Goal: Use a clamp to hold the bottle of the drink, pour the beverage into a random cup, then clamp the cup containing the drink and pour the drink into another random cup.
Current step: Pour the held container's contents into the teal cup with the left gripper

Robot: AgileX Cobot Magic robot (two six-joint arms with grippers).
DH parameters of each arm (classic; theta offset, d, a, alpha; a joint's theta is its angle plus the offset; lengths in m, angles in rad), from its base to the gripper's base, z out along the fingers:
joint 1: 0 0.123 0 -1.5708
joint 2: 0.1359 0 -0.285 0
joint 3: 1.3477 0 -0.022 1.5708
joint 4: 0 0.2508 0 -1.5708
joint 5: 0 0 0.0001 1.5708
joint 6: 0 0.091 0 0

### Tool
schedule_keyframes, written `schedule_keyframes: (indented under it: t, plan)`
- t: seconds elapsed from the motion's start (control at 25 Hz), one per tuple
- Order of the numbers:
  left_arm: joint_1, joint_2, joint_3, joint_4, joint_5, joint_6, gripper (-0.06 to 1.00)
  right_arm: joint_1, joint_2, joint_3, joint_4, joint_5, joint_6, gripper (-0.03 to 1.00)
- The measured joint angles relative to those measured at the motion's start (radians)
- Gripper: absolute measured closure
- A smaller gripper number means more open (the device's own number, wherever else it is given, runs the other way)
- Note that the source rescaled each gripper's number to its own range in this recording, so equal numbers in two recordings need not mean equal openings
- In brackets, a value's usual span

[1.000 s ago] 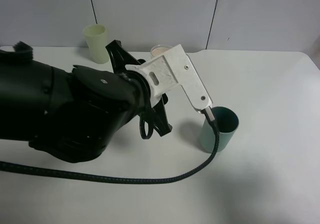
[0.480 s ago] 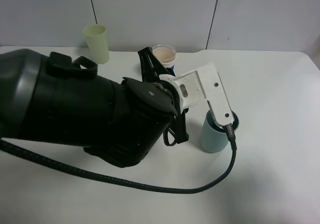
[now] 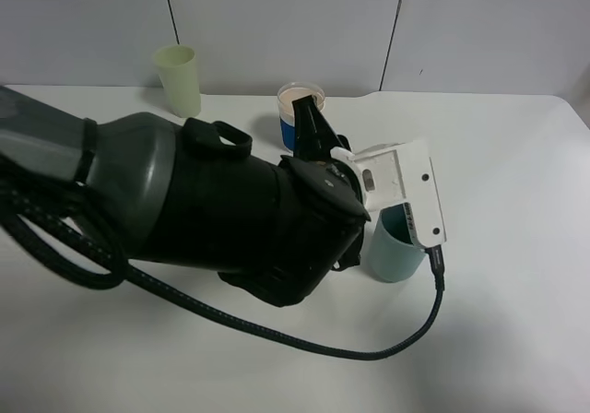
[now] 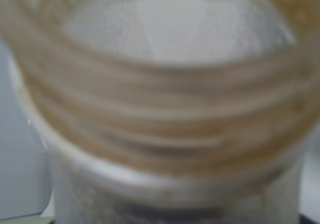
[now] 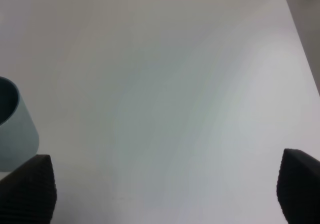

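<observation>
Bottle (image 4: 160,109) mouth is filling the left wrist camera (blurred, threads only); I cannot tell whether the left gripper (image 3: 318,136) is clamping it. That arm is leaning over the teal cup (image 3: 395,247) mid-table (image 3: 516,201). The right gripper (image 5: 162,186) is hanging wide apart. A blue cup (image 3: 289,129) and a pale green cup (image 3: 178,79) are standing along the far edge.

The left arm (image 3: 184,210) reaches across centre; right gripper (image 5: 165,186) gapes wide.

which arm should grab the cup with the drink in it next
Right. The left arm reaches to the teal cup, and a rim fills its wrist view. The right gripper hangs open over the table, near the teal cup.
</observation>
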State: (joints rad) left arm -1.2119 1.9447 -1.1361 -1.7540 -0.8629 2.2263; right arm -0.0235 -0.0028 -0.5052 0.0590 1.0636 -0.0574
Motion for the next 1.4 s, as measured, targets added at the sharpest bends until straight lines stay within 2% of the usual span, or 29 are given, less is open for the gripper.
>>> schedule_keyframes:
  t: [0.24,0.6,0.96,1.4]
  plan:
    - [0.020,0.008,0.000,0.019,0.001,0.028,0.94,0.000,0.000,0.000,0.000,0.000,0.000,0.33]
    - [0.034,0.016,-0.002,0.109,0.017,0.033,0.94,0.000,0.000,0.000,0.000,0.000,0.000,0.33]
    - [0.036,0.072,-0.084,0.140,0.042,0.037,0.94,0.000,0.000,0.000,0.000,0.000,0.000,0.33]
    - [0.057,0.095,-0.090,0.242,0.046,0.044,0.94,0.000,0.000,0.000,0.000,0.000,0.000,0.33]
